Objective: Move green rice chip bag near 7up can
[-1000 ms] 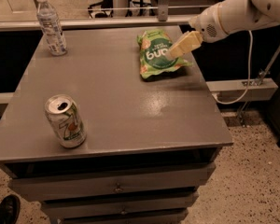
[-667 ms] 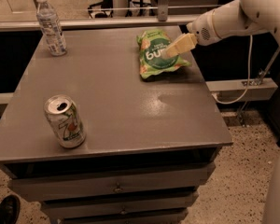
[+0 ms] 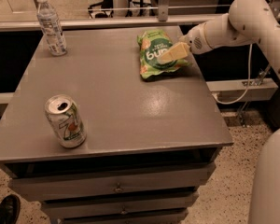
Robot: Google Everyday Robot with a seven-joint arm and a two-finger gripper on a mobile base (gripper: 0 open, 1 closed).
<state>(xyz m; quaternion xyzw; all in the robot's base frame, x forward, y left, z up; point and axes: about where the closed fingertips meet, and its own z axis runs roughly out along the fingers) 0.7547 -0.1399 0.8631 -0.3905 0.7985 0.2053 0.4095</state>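
Observation:
The green rice chip bag lies flat at the back right of the grey table top, its dark-green round patch with white letters facing up. The 7up can stands upright at the front left, far from the bag. My gripper reaches in from the right on the white arm. Its tan fingers lie over the right part of the bag.
A clear plastic bottle with a white cap stands at the back left corner. Drawers run below the table's front edge. A rail crosses behind the table. A dark shoe shows on the floor at the lower left.
The arm has come down over the bag's right side. The bag, the can and the bottle have not moved.

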